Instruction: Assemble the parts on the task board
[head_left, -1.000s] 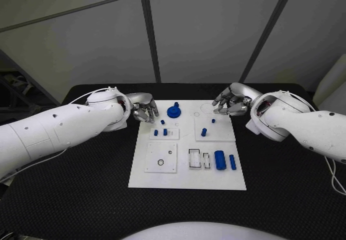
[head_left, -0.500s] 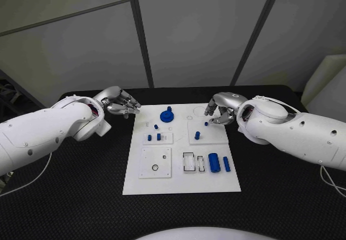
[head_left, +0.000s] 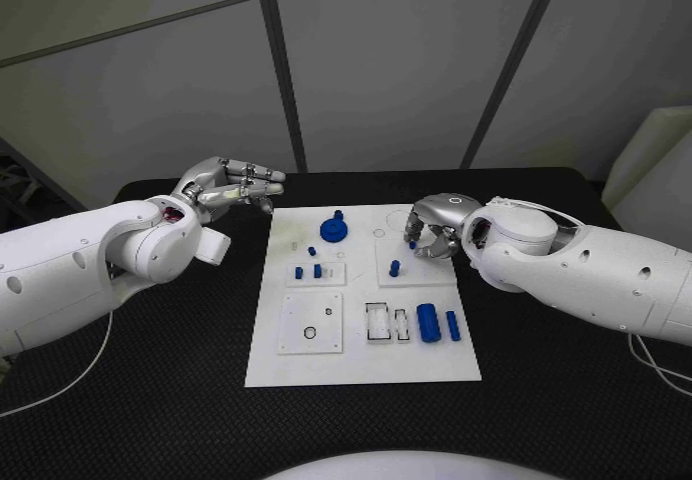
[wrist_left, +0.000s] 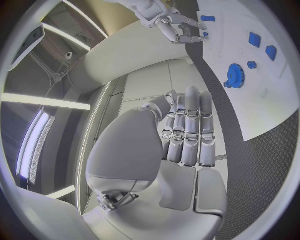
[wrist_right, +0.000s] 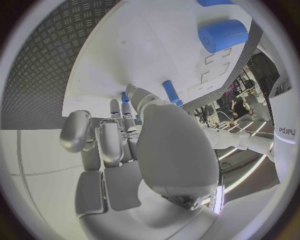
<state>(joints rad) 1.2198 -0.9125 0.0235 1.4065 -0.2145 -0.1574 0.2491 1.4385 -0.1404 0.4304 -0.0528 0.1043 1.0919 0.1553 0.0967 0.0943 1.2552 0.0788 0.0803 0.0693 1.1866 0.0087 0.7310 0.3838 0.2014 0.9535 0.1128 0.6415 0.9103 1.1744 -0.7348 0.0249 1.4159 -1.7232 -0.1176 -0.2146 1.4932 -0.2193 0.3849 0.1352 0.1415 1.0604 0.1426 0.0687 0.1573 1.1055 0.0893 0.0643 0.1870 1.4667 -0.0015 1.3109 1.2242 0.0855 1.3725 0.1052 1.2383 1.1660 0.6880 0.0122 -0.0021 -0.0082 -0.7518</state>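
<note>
Task board: the white task board (head_left: 361, 350) lies in the middle of the black table (head_left: 577, 400), its long side running away from me.

My left hand: my left hand (head_left: 228, 186) is raised off the far left corner of the board, past its edge and over the table. Its fingers (wrist_left: 187, 132) lie straight and side by side, with nothing in them; it touches no part.

My right hand: my right hand (head_left: 434, 237) is low over the far right part of the board, fingers curled downward. In the right wrist view the fingers (wrist_right: 111, 142) bend in close above the white surface. I cannot tell whether the fingertips pinch anything, since the palm hides them.

Gear: a round blue gear (head_left: 335, 231) stands on the far middle of the board, between my two hands and apart from both.

Small pegs, left: two short blue pegs (head_left: 307, 271) stand upright on a raised white square in the left column, with one more small blue piece (head_left: 310, 250) just beyond them.

Peg, right: a blue peg (head_left: 394, 268) stands on the right-hand square, just beside my right hand's fingers.

Cylinders: a thick blue cylinder (head_left: 428, 323) and a thinner blue pin (head_left: 453, 326) lie side by side on the near right of the board, next to two rectangular slots (head_left: 385, 322).

Near left plate: a white square (head_left: 312, 324) with an oval hole sits on the near left.
</note>
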